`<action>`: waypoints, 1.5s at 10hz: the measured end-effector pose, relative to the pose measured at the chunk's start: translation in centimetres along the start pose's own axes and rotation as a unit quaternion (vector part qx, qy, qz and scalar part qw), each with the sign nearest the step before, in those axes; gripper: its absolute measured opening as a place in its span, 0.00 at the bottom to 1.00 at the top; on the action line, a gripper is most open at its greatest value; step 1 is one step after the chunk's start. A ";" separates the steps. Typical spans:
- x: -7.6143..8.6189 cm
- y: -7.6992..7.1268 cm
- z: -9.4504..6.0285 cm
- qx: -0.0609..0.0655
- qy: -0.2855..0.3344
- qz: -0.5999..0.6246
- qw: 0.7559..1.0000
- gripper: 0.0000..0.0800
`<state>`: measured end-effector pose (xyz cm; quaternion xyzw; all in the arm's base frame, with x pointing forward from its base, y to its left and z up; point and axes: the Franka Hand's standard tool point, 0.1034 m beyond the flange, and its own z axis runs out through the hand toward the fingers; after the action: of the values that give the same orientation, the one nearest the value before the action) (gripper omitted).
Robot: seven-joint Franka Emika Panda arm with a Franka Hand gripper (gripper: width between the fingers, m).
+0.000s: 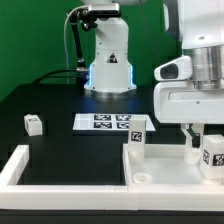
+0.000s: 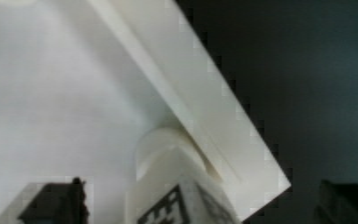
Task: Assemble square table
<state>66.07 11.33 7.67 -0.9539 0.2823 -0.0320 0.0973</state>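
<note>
The square table slab (image 1: 168, 176) lies at the front of the exterior view's right, white with a raised rim. Two tagged leg blocks stand upright on it, one at its left corner (image 1: 137, 141) and one at the right (image 1: 212, 152). A third leg block (image 1: 33, 124) lies loose on the black table at the left. My gripper (image 1: 200, 140) hangs over the right leg. In the wrist view the slab (image 2: 60, 90), its rim (image 2: 185, 80) and a round socket (image 2: 163, 150) show. A tagged leg (image 2: 185, 205) sits between my spread fingers (image 2: 51, 205), with a gap on each side.
The marker board (image 1: 105, 122) lies flat mid-table in front of the arm's base (image 1: 108, 60). Long white border bars (image 1: 18, 165) run along the front left corner and the front edge.
</note>
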 end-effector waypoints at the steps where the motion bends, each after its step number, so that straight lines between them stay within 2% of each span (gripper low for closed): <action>1: 0.1 0.1 -0.1 -0.003 0.002 -0.061 0.998 0.81; 2: 0.7 0.1 -0.5 -0.024 0.005 -0.174 0.985 0.81; 3: 1.5 -0.3 -0.8 -0.030 0.011 -0.234 0.972 0.81; 6: 1.4 -0.2 -0.6 -0.030 0.010 -0.213 0.977 0.81; 7: 1.4 -0.2 -0.5 -0.029 0.011 -0.181 0.983 0.66; 8: 1.3 -0.2 -0.5 -0.028 0.012 -0.139 0.990 0.43; 9: 1.5 0.2 -0.5 -0.031 0.013 -0.103 0.994 0.37; 10: 1.5 0.2 -0.5 -0.031 0.013 -0.080 0.996 0.37; 12: 1.5 0.2 -0.7 -0.029 0.016 0.084 0.996 0.37; 13: 1.4 0.1 -0.6 -0.023 0.011 0.180 0.983 0.37; 15: 1.4 0.1 -0.3 0.011 -0.020 0.343 0.939 0.37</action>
<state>67.18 10.45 7.92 -0.7985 0.5899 0.0196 0.1184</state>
